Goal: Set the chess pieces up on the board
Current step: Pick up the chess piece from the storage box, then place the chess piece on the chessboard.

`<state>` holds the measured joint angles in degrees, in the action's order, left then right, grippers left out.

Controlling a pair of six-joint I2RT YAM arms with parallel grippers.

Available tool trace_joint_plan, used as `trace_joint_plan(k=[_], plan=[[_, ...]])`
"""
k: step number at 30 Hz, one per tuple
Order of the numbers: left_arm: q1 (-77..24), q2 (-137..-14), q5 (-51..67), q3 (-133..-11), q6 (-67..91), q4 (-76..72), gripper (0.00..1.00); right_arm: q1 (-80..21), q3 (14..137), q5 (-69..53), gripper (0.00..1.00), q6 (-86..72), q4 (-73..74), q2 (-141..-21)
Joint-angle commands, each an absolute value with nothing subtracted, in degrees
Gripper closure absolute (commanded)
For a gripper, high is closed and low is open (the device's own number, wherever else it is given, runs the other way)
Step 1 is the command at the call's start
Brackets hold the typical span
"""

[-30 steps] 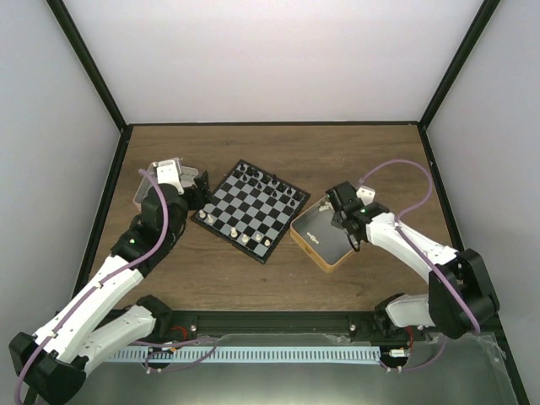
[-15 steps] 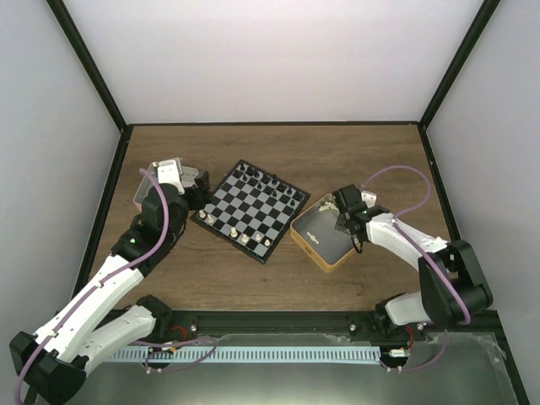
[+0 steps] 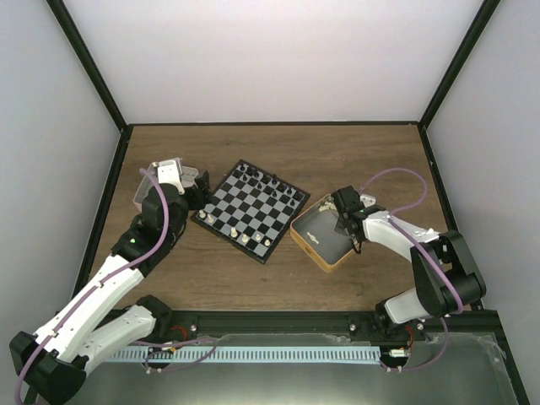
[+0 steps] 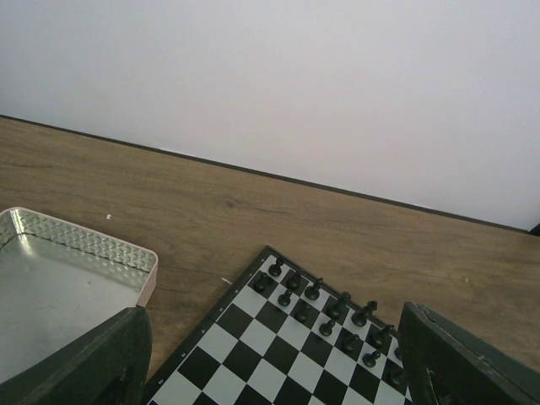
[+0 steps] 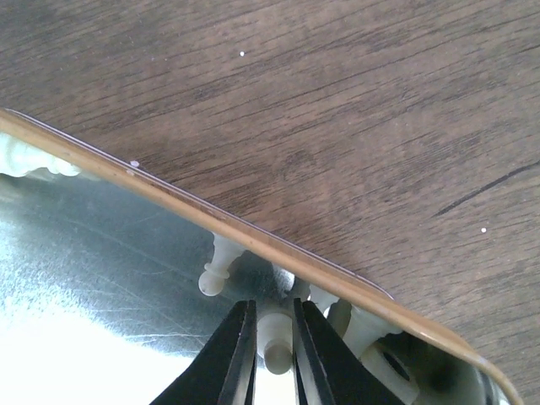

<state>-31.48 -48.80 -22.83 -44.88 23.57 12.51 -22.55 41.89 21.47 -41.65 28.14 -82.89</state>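
Overhead, a brown wood-grain table point(image 3: 278, 148) sits between plain white walls point(image 3: 270, 59). At its centre the small black-and-grey checkered board point(image 3: 251, 210) lies turned cornerwise, a few cream-white chess pieces point(image 3: 245, 240) along its near edge. Just right of it, the right gripper point(image 5: 274, 316) pinches one cream piece point(image 5: 272, 336) inside a shiny gold-rimmed tin point(image 5: 211, 221). The left gripper point(image 4: 274, 337) hangs with its fingers wide apart, between an embossed silver tray point(image 4: 51, 278) and the board.
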Motion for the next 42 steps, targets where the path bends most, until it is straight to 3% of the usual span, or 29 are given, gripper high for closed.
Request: trace_joint_plan(k=[1, 16, 27, 42], plan=[[-31.1, -48.6, -22.7, -44.6, 23.3, 11.4, 0.18, -22.0, 41.0, 20.9, 0.86, -43.4, 28.4, -83.3], [-31.1, -48.7, -22.6, -44.7, 23.3, 11.4, 0.18, -21.9, 41.6, 19.4, 0.99, -40.6, 26.9, -80.6], [-31.1, -48.7, -22.9, -44.6, 23.6, 11.1, 0.18, -26.0, 48.5, 4.5, 0.99, -37.1, 22.7, -73.8], [-30.9, -48.4, -23.4, -44.4, 23.6, 11.3, 0.18, -46.5, 66.7, 0.1, 0.99, -34.1, 20.2, -92.6]])
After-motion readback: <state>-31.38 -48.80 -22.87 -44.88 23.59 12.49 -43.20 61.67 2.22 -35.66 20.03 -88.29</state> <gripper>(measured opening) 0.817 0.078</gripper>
